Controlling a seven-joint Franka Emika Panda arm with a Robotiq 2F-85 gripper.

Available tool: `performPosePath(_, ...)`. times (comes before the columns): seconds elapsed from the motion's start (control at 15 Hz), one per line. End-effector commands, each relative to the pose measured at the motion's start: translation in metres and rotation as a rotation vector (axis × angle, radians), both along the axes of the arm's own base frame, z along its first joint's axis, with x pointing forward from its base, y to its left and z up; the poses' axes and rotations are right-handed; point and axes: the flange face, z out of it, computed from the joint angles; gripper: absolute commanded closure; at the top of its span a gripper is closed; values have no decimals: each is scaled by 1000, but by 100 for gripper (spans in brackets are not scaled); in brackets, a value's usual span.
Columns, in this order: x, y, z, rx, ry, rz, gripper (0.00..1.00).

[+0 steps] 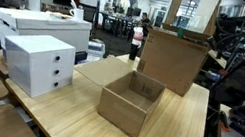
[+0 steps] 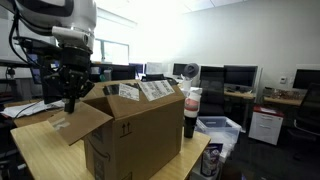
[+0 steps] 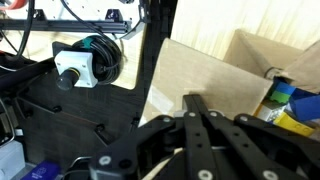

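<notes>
We see the cardboard box [image 2: 135, 135] cut off by the lower edge; items [image 3: 290, 105] inside (blurred, clipped at the wrist view's right side) defy identification.

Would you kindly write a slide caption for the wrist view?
Shut gripper at the open flap of a cardboard box.

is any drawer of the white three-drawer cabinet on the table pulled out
No, in an exterior view the white box-shaped three-drawer cabinet has all three drawers pushed in flush with its front.
</notes>
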Motion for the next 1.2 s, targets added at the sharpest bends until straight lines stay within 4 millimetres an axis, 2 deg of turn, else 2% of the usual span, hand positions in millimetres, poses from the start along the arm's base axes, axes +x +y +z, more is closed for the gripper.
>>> performPosePath(0.0, 18, 13, 27, 14, -7, 67, 96)
performPosePath(0.2, 29, 19, 35, 11, -13, 105, 97)
performPosePath(0.47, 40, 17, 29, -49, -1, 120, 97)
performPosePath(0.87, 47, -4, 12, -124, 20, 107, 97)
performPosePath(1.13, 53, -8, 23, -144, -53, 125, 97)
